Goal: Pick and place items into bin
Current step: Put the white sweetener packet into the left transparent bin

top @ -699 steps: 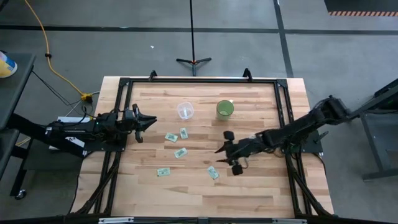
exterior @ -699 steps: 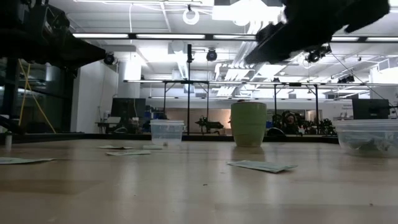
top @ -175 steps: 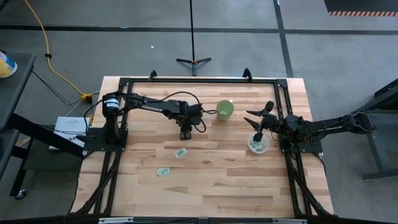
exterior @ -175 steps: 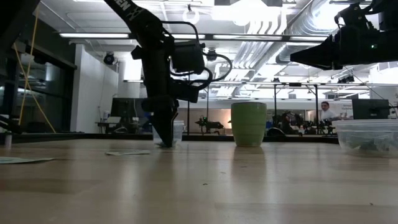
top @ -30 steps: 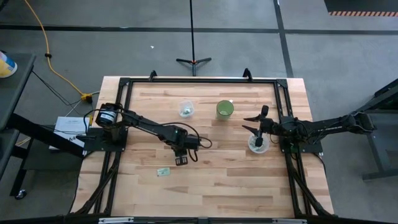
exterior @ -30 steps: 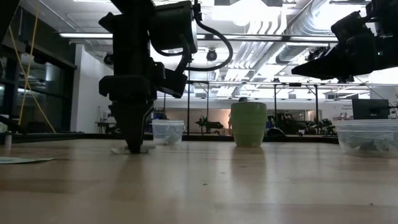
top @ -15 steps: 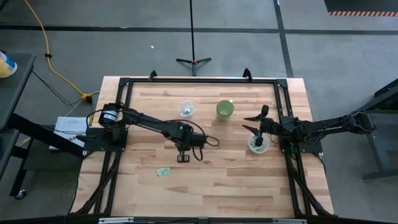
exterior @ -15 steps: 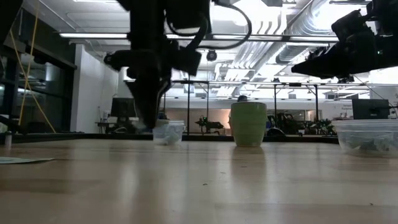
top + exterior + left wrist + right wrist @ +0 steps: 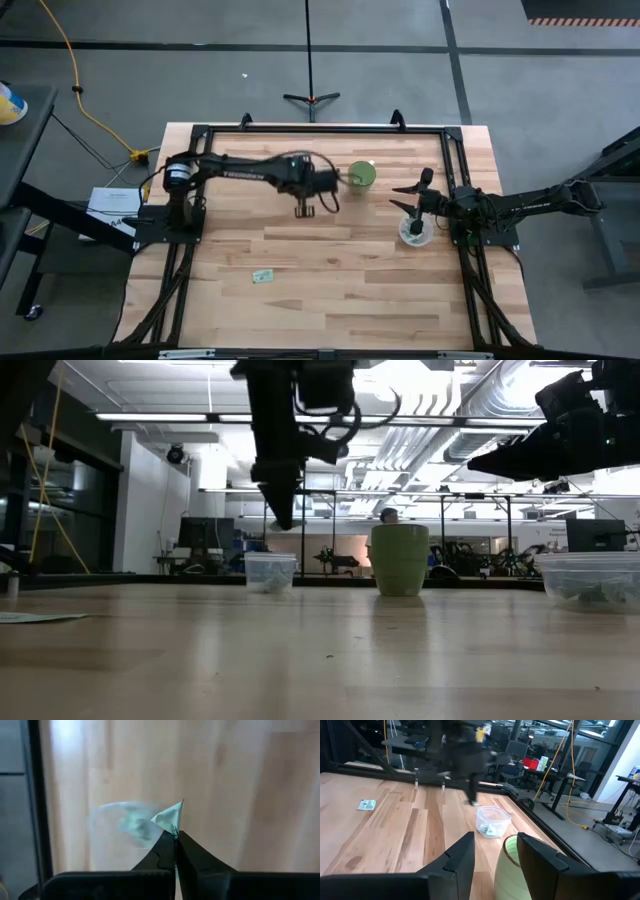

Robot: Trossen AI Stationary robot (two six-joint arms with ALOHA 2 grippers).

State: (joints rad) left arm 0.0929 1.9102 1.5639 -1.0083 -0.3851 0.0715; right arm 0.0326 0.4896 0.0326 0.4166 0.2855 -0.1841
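Left wrist view only: pinched packet (image 9: 170, 814)

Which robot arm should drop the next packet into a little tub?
Left. The left gripper is shut on a packet close to the clear tub; the right gripper holds nothing.

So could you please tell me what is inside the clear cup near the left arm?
The clear cup holds pale green packets; how many lie there cannot be told, since they overlap. The left gripper, shut on a packet, is nearby above the table.
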